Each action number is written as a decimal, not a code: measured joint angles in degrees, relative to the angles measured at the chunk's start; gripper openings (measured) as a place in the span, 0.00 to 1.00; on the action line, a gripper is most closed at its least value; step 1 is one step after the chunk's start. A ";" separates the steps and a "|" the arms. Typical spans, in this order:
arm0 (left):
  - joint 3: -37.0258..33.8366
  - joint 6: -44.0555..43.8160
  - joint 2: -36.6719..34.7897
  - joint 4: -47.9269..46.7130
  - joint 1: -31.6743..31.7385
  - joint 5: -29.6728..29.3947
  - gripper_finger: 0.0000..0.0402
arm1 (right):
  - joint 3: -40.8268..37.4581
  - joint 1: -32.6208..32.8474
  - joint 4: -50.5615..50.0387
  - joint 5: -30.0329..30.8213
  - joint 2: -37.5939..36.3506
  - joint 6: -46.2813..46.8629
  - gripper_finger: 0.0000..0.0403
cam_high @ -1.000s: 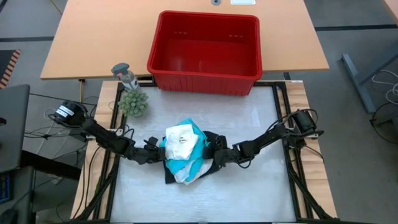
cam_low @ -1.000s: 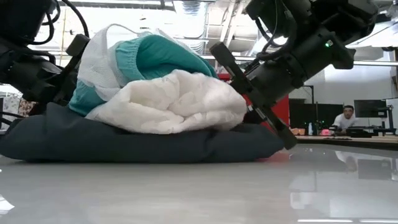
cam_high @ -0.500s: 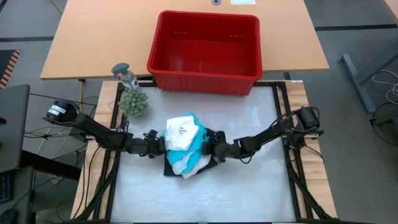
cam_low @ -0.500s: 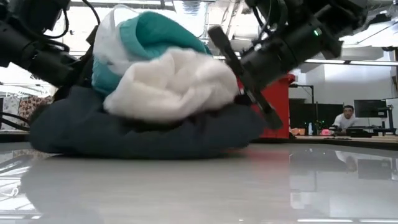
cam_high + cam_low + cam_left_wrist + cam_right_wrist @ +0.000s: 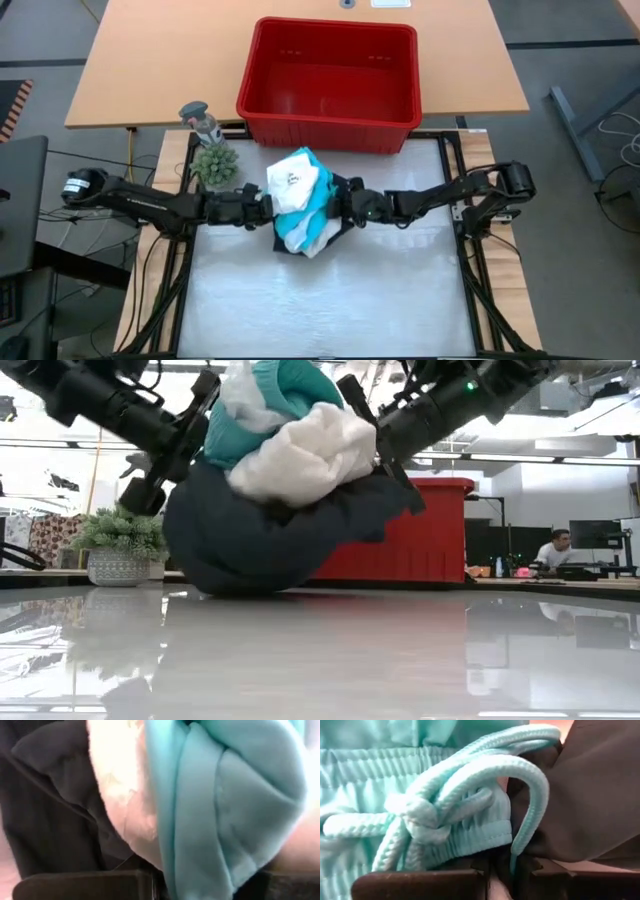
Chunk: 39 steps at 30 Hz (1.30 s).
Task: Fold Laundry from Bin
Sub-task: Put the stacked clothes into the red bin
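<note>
The laundry (image 5: 298, 200) is one bundle over the table's middle: a black garment (image 5: 260, 540) slung underneath, with a white one (image 5: 310, 455) and a teal one (image 5: 280, 390) on top. My left gripper (image 5: 257, 208) is shut on the bundle's left side. My right gripper (image 5: 343, 204) is shut on its right side. The black cloth sags between them like a pouch. Whether its lowest part touches the table (image 5: 330, 300) I cannot tell. The red bin (image 5: 330, 125) stands behind, at the far edge. My left gripper grips the bundle's left side, coming nearly level from the table's left. Teal folds (image 5: 200, 865) run between its fingers (image 5: 85, 887), with black cloth (image 5: 65, 830) beside them. Several layers are bunched there. The bundle hangs raised between both grippers. My right gripper grips the bundle's right side, coming nearly level from the table's right. The teal drawstring (image 5: 517, 855) and black cloth (image 5: 560, 835) run into the narrow gap between its fingers (image 5: 420, 885), next to the teal waistband (image 5: 465, 840). The black cloth sags slack from here.
A small green plant in a pot (image 5: 215, 165) stands at the table's far left, close to my left arm, with a small grey object (image 5: 203, 120) behind it. The bin's near wall is just beyond the bundle. The white table surface spreads toward the near edge.
Both grippers have risen and gone toward the far edge and the bin, staying shut on the bundle. The black garment, which lay flat on the table, is now drawn up at both sides and sags in the middle. The white and teal pieces ride on top.
</note>
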 joint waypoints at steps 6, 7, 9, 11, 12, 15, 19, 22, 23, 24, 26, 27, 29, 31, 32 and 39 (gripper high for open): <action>8.20 5.76 -0.11 -6.46 4.14 3.16 0.15 | 7.89 -2.42 -10.38 -1.18 -2.27 -6.39 0.15; 9.61 6.55 -0.11 -8.23 4.83 3.58 0.15 | 9.49 -2.74 -12.21 -1.27 -2.29 -7.41 0.15; 12.32 7.75 -0.11 -11.29 6.31 4.83 0.15 | 12.98 -3.71 -16.48 -2.10 -2.29 -9.02 0.15; 15.14 9.12 -0.11 -13.95 8.03 6.47 0.15 | 16.71 -4.89 -20.67 -3.61 -2.29 -10.48 0.15; 16.57 9.91 -0.11 -15.22 8.89 7.18 0.15 | 18.50 -5.39 -22.52 -3.89 -2.29 -11.03 0.15; 21.08 11.64 -0.17 -18.53 10.80 7.98 0.15 | 23.94 -6.42 -27.59 -3.96 -2.29 -13.67 0.15; 27.52 11.91 -0.20 -24.01 13.35 9.21 0.15 | 31.05 -8.65 -33.51 -6.88 -2.29 -16.43 0.15; 31.94 13.27 -0.18 -26.31 16.01 11.23 0.15 | 35.57 -10.36 -35.42 -8.52 -2.25 -18.78 0.15; 33.29 13.70 -0.17 -26.85 16.81 11.66 0.15 | 37.12 -10.93 -35.90 -8.87 -2.24 -19.56 0.15; 34.85 14.12 -0.17 -27.57 17.63 11.91 0.15 | 38.50 -11.59 -36.16 -9.47 -2.24 -20.26 0.15; 37.56 14.64 -0.20 -28.92 19.53 12.34 0.15 | 41.26 -13.00 -36.73 -10.97 -2.22 -21.53 0.15; 38.78 15.02 -0.18 -29.43 20.62 12.51 0.15 | 42.30 -13.70 -36.75 -11.63 -2.12 -22.26 0.15; 40.96 15.92 0.49 -29.79 22.73 12.57 0.15 | 44.18 -15.45 -36.71 -12.91 -1.96 -23.17 0.15; 43.26 16.74 1.87 -29.97 25.16 12.65 0.15 | 45.47 -17.53 -36.60 -14.41 -1.91 -23.63 0.15; 44.49 17.12 2.82 -29.95 26.44 12.99 0.15 | 45.89 -18.62 -36.46 -15.15 -1.91 -23.78 0.15; 55.40 19.82 14.62 -29.26 34.76 19.81 0.15 | 47.19 -27.20 -36.38 -20.31 -1.91 -23.95 0.15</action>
